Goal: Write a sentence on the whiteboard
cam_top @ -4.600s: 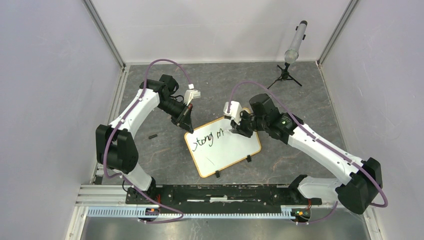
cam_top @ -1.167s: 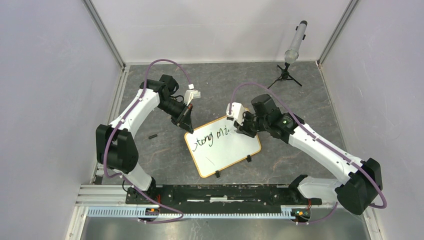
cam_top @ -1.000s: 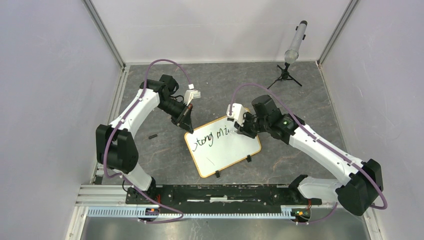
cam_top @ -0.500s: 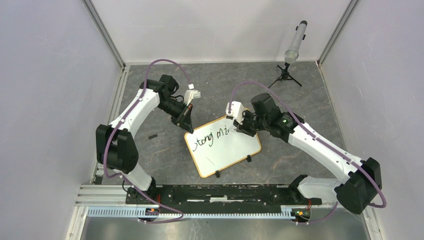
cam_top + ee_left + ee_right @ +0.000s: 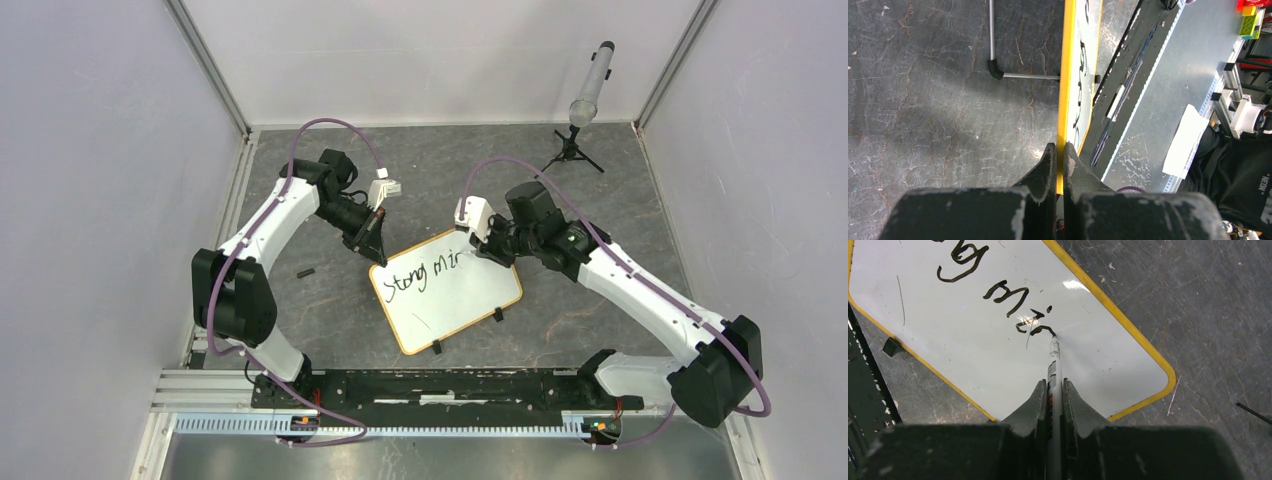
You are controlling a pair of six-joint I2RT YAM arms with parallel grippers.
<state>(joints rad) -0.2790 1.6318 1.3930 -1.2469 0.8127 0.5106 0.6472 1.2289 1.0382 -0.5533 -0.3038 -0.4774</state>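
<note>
left fingers (image 5: pixel 1047 167) clamped on whiteboard (image 5: pixel 455 300) edge, right fingers (image 5: pixel 1034 407) clamped on marker (image 5: pixel 1053 365), tip touching whiteboard

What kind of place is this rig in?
Probably a lab test cell: white panel walls enclose the grey tabletop, an aluminium rail edges it, a cylinder on a tripod stands at the back.

The whiteboard (image 5: pixel 445 290) stood tilted at the middle of the tabletop (image 5: pixel 620 200), its two feet (image 5: pixel 436 348) along the near edge. The left hand (image 5: pixel 375 243) clamped the board's frame at the far-left corner. At the far edge the right hand (image 5: pixel 487 250) pinched a marker (image 5: pixel 1053 360), its tip touching the board at the right end of the writing (image 5: pixel 425 272). A tripod stand (image 5: pixel 572 150) stood in the far-right corner, well apart, and a small dark piece (image 5: pixel 306 271) lay left of the board.
</note>
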